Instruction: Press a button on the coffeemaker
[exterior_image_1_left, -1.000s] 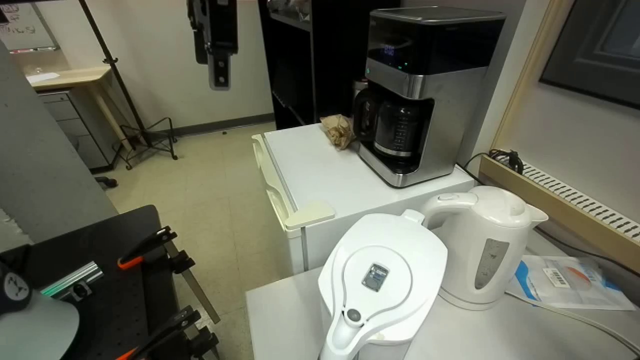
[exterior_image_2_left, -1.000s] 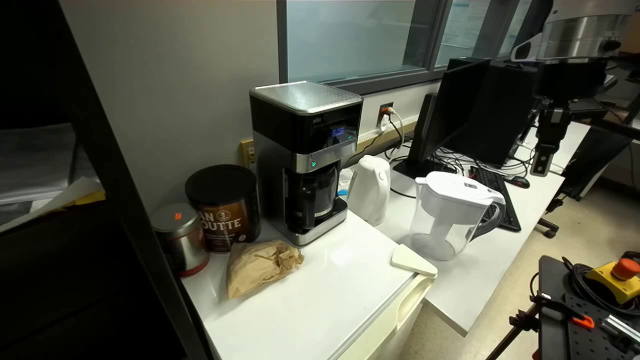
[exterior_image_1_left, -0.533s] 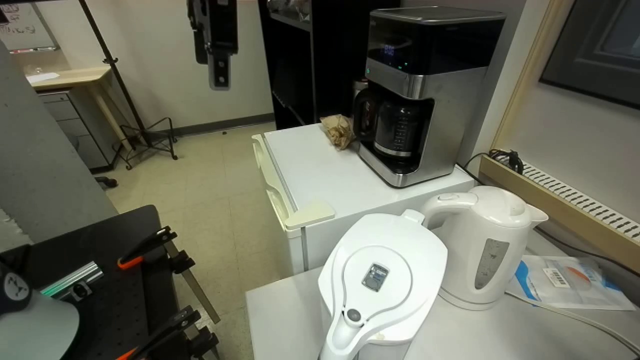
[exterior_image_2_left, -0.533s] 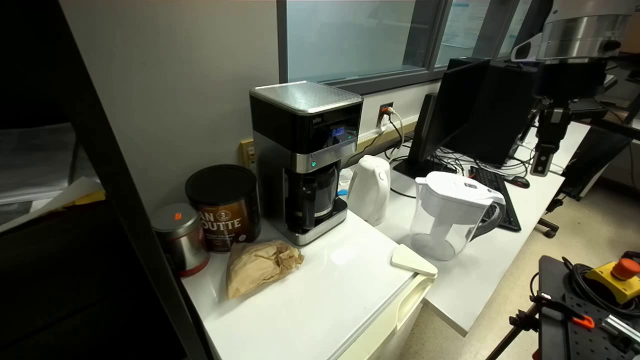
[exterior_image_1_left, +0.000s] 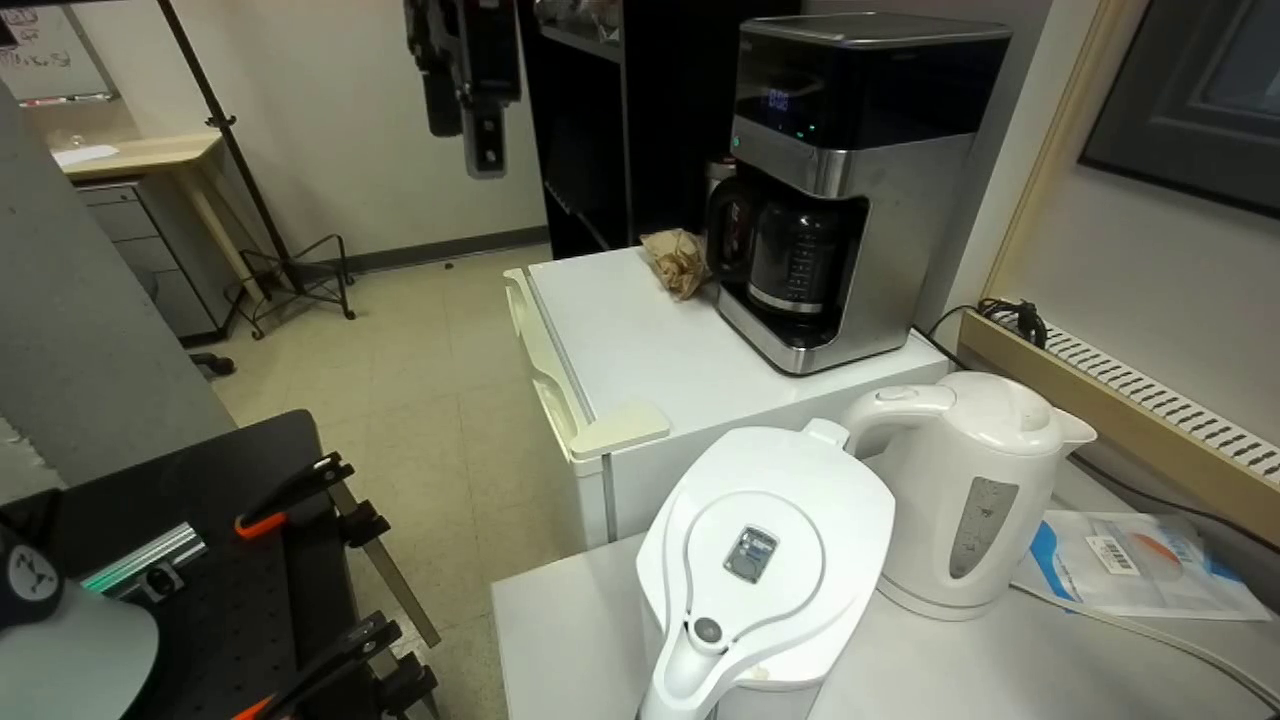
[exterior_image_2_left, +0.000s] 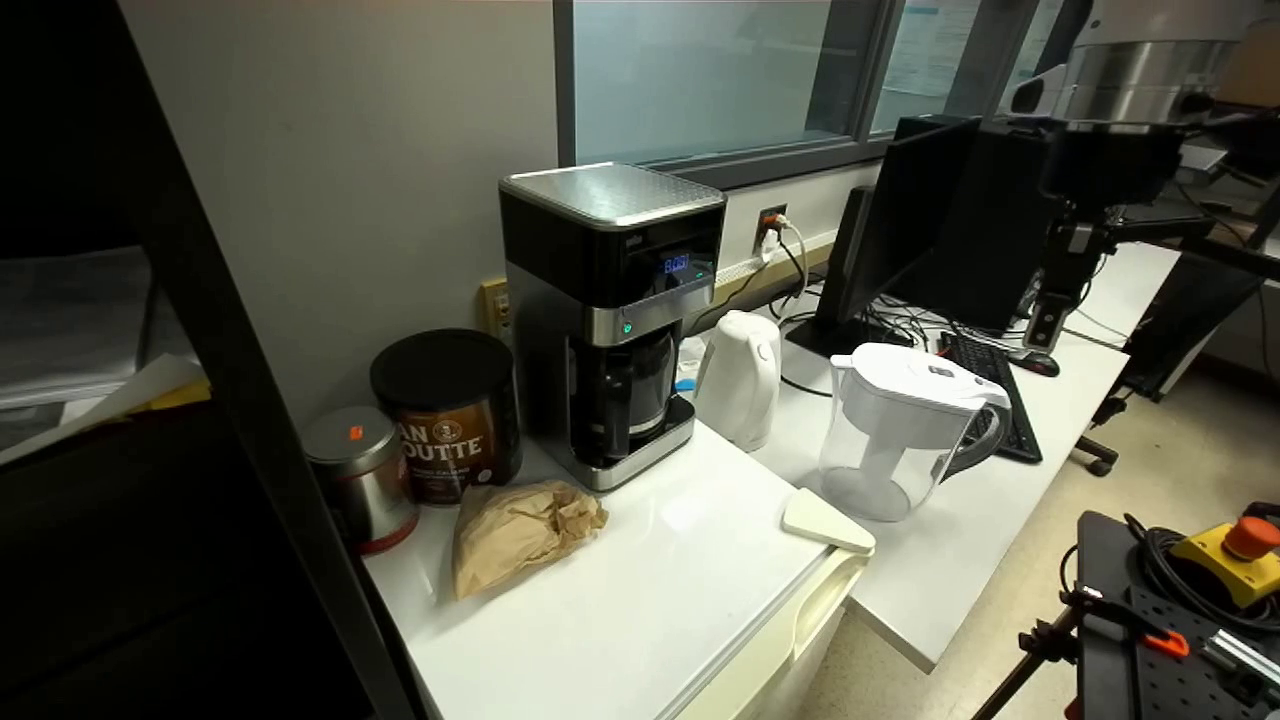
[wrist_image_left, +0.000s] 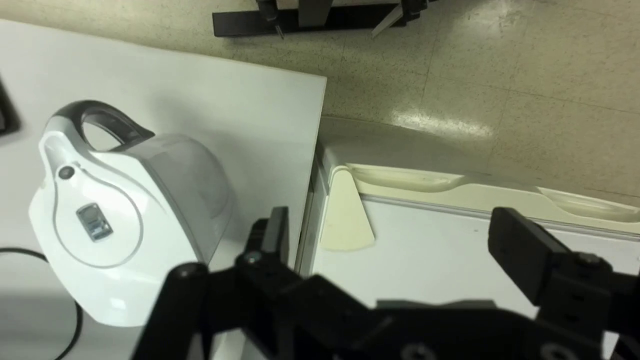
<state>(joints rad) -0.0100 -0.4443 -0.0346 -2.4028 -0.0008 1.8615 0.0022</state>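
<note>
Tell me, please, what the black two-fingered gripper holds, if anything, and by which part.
Nothing is held: the black two-fingered gripper stands open, its fingers apart.
</note>
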